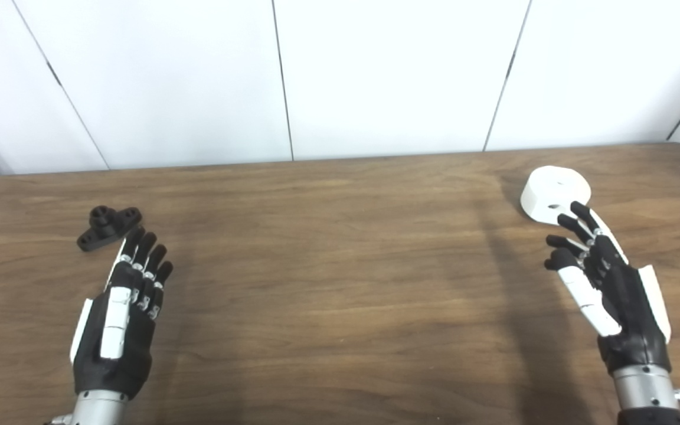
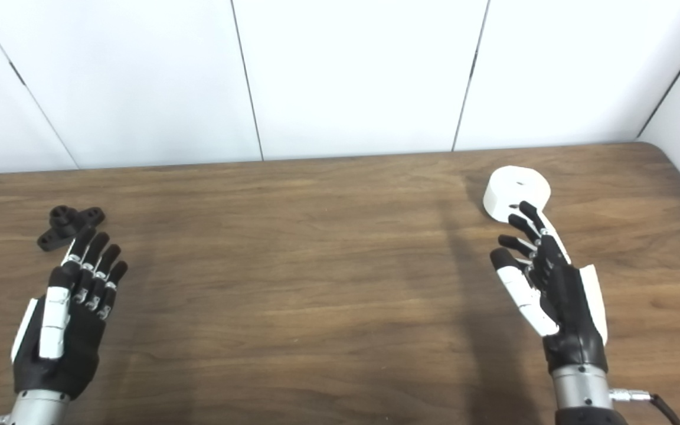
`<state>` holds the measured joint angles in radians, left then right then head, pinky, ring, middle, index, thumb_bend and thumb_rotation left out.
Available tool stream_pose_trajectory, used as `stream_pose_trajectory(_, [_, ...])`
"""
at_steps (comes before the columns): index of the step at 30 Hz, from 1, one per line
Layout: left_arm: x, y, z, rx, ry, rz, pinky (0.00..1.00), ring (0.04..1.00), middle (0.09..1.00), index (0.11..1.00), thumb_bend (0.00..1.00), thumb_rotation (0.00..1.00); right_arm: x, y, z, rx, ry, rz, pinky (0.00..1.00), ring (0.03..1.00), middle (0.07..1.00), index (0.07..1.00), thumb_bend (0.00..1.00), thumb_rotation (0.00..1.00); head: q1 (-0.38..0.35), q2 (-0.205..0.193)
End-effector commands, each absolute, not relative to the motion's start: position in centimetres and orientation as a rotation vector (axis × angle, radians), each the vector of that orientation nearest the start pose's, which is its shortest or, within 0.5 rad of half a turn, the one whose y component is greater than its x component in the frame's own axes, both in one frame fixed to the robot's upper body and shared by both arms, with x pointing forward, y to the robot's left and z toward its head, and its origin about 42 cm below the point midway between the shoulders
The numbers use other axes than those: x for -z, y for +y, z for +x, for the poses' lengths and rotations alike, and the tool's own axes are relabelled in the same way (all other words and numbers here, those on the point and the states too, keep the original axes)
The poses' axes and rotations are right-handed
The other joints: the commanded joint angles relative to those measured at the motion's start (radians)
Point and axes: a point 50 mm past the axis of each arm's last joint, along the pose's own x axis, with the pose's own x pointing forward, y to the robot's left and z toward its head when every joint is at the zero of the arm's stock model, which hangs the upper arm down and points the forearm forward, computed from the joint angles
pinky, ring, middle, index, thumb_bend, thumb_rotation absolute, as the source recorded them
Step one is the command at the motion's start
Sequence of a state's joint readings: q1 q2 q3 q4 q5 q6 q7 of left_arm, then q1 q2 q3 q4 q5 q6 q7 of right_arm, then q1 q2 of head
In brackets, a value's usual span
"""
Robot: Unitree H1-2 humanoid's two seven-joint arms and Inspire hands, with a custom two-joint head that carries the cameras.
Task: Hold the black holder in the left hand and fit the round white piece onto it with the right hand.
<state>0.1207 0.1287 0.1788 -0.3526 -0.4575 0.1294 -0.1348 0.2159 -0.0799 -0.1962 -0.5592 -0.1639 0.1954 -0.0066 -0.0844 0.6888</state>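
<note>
Your wooden table (image 1: 340, 283): black holder (image 1: 108, 226), flanged, just beyond your empty, spread left hand (image 1: 124, 307); round white piece (image 1: 554, 193), at your empty, spread right hand (image 1: 605, 283) fingertips.

Left hand (image 1: 121, 313) is hovering low, fingers loosely spread, holding nothing. Right hand (image 1: 605, 277) is sitting empty too, fingers apart.

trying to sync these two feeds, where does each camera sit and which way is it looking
Left eye view: on the head, looking down and forward at the table; both hands show, wall behind.
Right eye view: beside it, a little to the right, same aim; everything sits further left.
Shared: open left hand near the black holder, open right hand by the round white piece.
</note>
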Motion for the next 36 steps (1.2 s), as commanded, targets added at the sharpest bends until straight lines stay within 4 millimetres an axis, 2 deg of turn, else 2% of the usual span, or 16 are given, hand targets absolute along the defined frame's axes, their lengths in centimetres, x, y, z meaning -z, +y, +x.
stream_pose_trajectory(1, [-17.5,28.8,24.1,0.06,-0.24,-0.285,1.0,1.0,1.0,1.0,0.65,0.65,-17.7,-28.9,16.8,0.277,-0.083,-0.314,0.66,0.793,0.887,0.923,0.52,0.76,-0.001,0.001])
stream_pose_trajectory(8, [-17.6,28.7,24.1,0.046,-0.225,-0.271,1.0,1.0,1.0,1.0,0.63,0.66,-17.4,-28.9,16.9,0.277,-0.081,-0.312,0.65,0.794,0.894,0.928,0.53,0.76,-0.003,-0.014])
stream_pose_trajectory(10, [-17.6,28.6,24.1,0.047,-0.223,-0.268,1.0,1.0,1.0,1.0,0.68,0.66,-17.4,-28.9,16.9,0.277,-0.08,-0.31,0.65,0.791,0.893,0.928,0.53,0.76,-0.003,-0.014])
stream_pose_trajectory(17, [-17.7,28.4,24.2,0.031,-0.21,-0.28,1.0,1.0,1.0,1.0,0.72,0.64,-17.2,-28.9,17.0,0.279,-0.077,-0.311,0.66,0.796,0.895,0.931,0.51,0.75,-0.002,-0.025])
stream_pose_trajectory(20, [-17.4,28.5,24.3,0.024,-0.207,-0.287,1.0,1.0,1.0,1.0,0.72,0.62,-16.9,-28.8,17.1,0.28,-0.078,-0.322,0.65,0.791,0.889,0.926,0.51,0.76,0.017,-0.06])
stream_pose_trajectory(23, [-17.5,28.5,24.4,0.0,-0.246,-0.216,1.0,1.0,1.0,1.0,0.67,0.63,-16.3,-28.7,17.2,0.282,-0.082,-0.326,0.64,0.794,0.883,0.92,0.49,0.76,0.039,-0.102])
stream_pose_trajectory(24, [-18.3,28.5,24.6,-0.02,-0.277,-0.169,1.0,1.0,1.0,1.0,0.7,0.63,-16.1,-28.8,17.2,0.283,-0.08,-0.322,0.64,0.8,0.884,0.918,0.49,0.76,0.06,-0.124])
stream_pose_trajectory(25, [-18.7,28.4,24.8,-0.035,-0.298,-0.138,1.0,0.999,1.0,0.991,0.79,0.62,-15.8,-28.8,17.3,0.283,-0.078,-0.318,0.65,0.808,0.89,0.92,0.49,0.76,0.074,-0.136])
stream_pose_trajectory(27, [-21.2,28.9,25.1,-0.103,-0.362,0.026,1.0,0.978,0.975,0.968,0.88,0.6,-15.4,-29.0,17.5,0.275,-0.077,-0.303,0.65,0.817,0.897,0.925,0.46,0.75,0.144,-0.175])
stream_pose_trajectory(29, [-23.2,29.4,25.3,-0.211,-0.437,0.198,0.89,0.898,0.921,0.934,0.95,0.62,-15.0,-29.3,17.7,0.267,-0.075,-0.279,0.67,0.829,0.901,0.931,0.42,0.73,0.205,-0.207])
stream_pose_trajectory(31, [-24.7,30.2,25.7,-0.352,-0.533,0.405,0.53,0.637,0.713,0.816,0.79,0.56,-14.5,-29.6,18.0,0.259,-0.084,-0.258,0.69,0.839,0.909,0.941,0.38,0.7,0.255,-0.241])
stream_pose_trajectory(32, [-25.4,31.1,25.9,-0.404,-0.559,0.496,0.47,0.589,0.672,0.795,0.76,0.54,-14.1,-29.9,18.2,0.256,-0.092,-0.261,0.69,0.839,0.909,0.942,0.37,0.7,0.286,-0.254])
stream_pose_trajectory(33, [-25.8,31.9,26.1,-0.454,-0.553,0.577,0.44,0.575,0.678,0.795,0.71,0.51,-13.6,-30.2,18.5,0.277,-0.092,-0.281,0.67,0.839,0.915,0.946,0.35,0.69,0.306,-0.27])
stream_pose_trajectory(35, [-26.3,33.1,26.4,-0.518,-0.533,0.673,0.44,0.612,0.714,0.81,0.65,0.44,-13.0,-30.5,19.0,0.305,-0.094,-0.31,0.6,0.778,0.873,0.909,0.42,0.73,0.332,-0.289])
stream_pose_trajectory(36, [-26.5,33.6,26.6,-0.549,-0.517,0.719,0.44,0.618,0.718,0.81,0.66,0.42,-12.6,-30.7,19.2,0.315,-0.097,-0.32,0.58,0.763,0.863,0.9,0.46,0.76,0.352,-0.295])
